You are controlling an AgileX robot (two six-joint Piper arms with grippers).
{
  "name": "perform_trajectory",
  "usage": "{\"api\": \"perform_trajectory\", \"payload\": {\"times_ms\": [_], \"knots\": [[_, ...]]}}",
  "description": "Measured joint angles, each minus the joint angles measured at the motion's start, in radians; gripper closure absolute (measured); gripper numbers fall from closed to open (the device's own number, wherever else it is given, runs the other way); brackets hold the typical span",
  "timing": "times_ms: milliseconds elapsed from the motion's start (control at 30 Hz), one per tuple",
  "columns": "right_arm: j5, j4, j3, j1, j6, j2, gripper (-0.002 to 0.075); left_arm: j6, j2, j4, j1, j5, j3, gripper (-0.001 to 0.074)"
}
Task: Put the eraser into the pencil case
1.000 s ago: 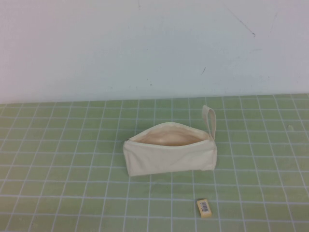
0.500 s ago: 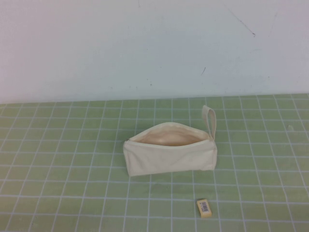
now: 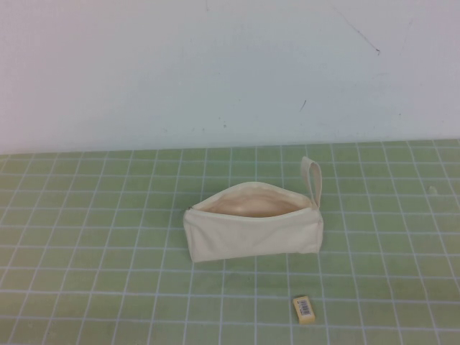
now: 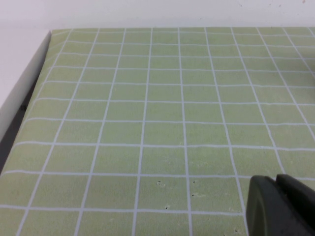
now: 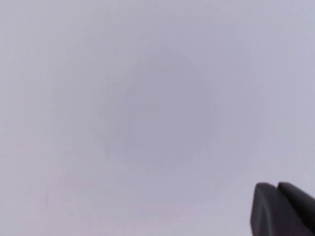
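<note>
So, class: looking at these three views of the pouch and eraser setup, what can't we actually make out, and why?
- Inside of the pencil case: high view shows only beige lining near its mouth; its front wall hides the bottom.
- Print on the eraser label: too small in the high view.
- Left gripper: cut off at the left wrist view's corner.
- Right gripper: cut off likewise; that view shows only blank pale surface.
- Both arms: absent from the high view.

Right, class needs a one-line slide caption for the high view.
Open pencil case on the green grid mat, eraser lying apart in front; left gripper and right gripper out of view.
</note>
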Motion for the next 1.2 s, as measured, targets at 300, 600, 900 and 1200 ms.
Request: {"api": "perform_trajectory", "payload": {"times_ms": [300,600,900,1200], "knots": [[-0.529,0.162,-0.013,0.0,-0.085,-0.005,0.0727,-0.002,0.0,0.0,0.0,0.0,0.0,0.0736],[-0.289,0.283,-0.364,0.0,-0.5,0.002,0.0727,-0.002,0.0,0.0,0.0,0.0,0.0,0.0736],[0.633,0.293,-0.858,0.0,-0.487,0.329,0.0727,-0.002,0.0,0.0,0.0,0.0,0.0,0.0736],[1.225,0.407,-1.037,0.0,-0.597,0.83,0.0727,-0.002,0.0,0.0,0.0,0.0,0.0,0.0736]]}}
